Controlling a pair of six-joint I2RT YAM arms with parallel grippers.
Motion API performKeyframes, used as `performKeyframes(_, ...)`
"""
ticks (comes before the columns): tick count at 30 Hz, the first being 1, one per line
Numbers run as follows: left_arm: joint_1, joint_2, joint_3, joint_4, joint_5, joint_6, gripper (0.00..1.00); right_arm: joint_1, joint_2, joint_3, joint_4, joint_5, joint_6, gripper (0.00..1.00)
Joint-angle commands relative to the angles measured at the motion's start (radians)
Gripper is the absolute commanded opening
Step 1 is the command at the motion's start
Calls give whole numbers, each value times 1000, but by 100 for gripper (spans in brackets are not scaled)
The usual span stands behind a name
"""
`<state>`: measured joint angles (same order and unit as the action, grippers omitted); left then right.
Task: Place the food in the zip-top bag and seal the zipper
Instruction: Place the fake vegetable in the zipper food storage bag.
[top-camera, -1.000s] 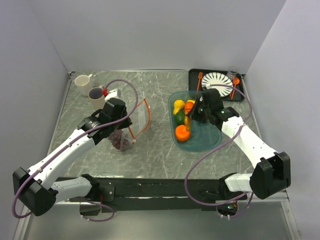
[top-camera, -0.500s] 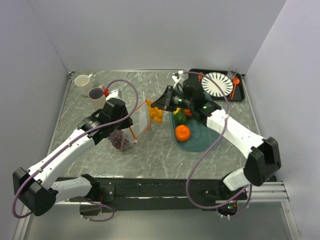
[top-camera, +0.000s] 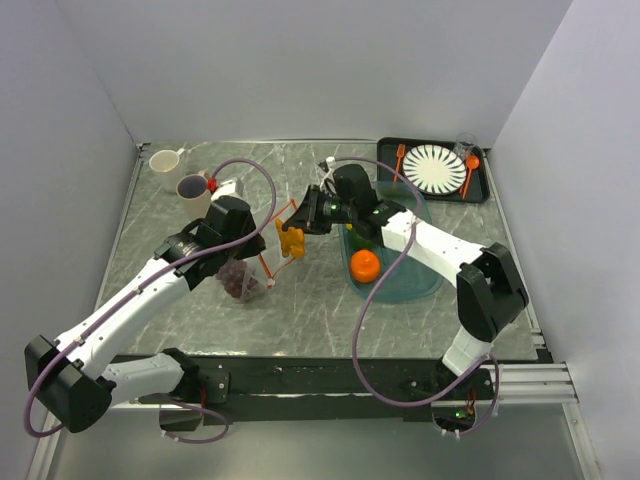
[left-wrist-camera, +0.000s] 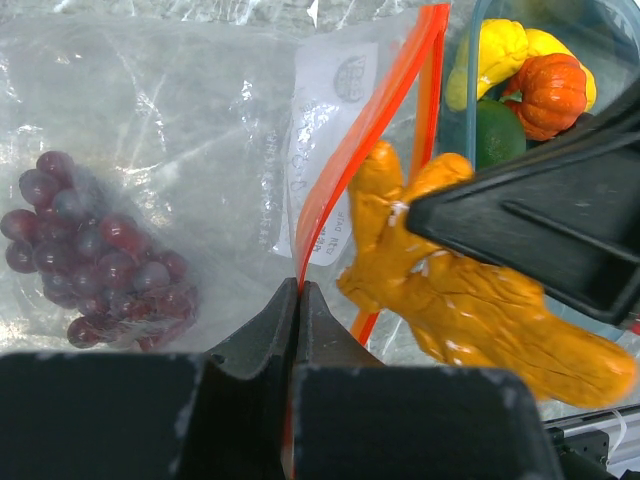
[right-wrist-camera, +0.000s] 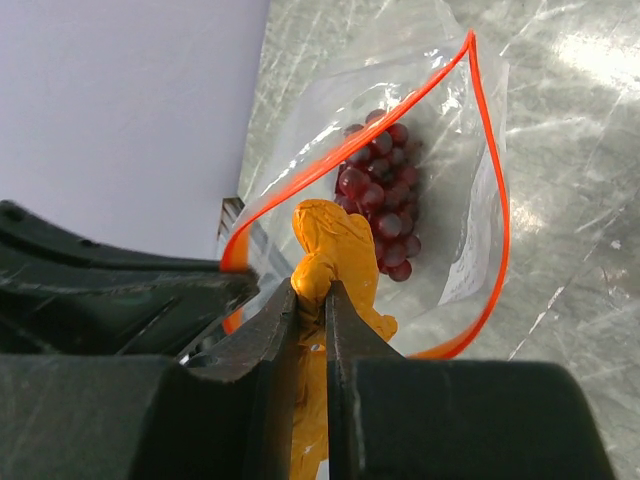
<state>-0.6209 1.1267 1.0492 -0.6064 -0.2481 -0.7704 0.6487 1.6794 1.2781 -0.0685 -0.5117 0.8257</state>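
Observation:
The clear zip-top bag (top-camera: 262, 255) lies mid-table with its orange-red zipper strip (top-camera: 296, 232) held open. A dark purple grape bunch (top-camera: 238, 281) sits inside it, also in the left wrist view (left-wrist-camera: 95, 265) and the right wrist view (right-wrist-camera: 385, 195). My left gripper (top-camera: 268, 262) is shut on the zipper strip (left-wrist-camera: 360, 140) at the bag's mouth. My right gripper (top-camera: 300, 228) is shut on a knobbly yellow-orange food piece (top-camera: 290, 241), holding it right at the open mouth (right-wrist-camera: 335, 260). An orange (top-camera: 365, 265), a yellow piece, a small orange pumpkin-like piece (left-wrist-camera: 548, 92) and a green piece (left-wrist-camera: 500, 130) stay in the teal tray (top-camera: 415, 285).
Two cups (top-camera: 165, 160) stand at the back left. A black tray with a striped white plate (top-camera: 435, 167), an orange fork (top-camera: 399, 158) and an orange spoon (top-camera: 470, 170) sits at the back right. Purple cables loop over both arms.
My right gripper has lifted the yellow-orange piece out of the teal tray and carried it left to the bag's open mouth. The left gripper has kept its hold on the zipper strip.

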Motion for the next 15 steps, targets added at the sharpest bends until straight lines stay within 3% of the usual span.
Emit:
performKeyframes(1, 3, -31, 32, 33, 10, 14, 1, 22, 31, 84, -16, 28, -8, 2)
performKeyframes(11, 3, -67, 37, 33, 18, 14, 1, 39, 124, 233, -128, 232, -43, 11)
performKeyframes(14, 3, -80, 38, 36, 7, 10, 1, 49, 137, 259, -160, 259, -66, 29)
performKeyframes(15, 3, -82, 40, 34, 3, 10, 1, 51, 134, 256, -149, 256, -79, 50)
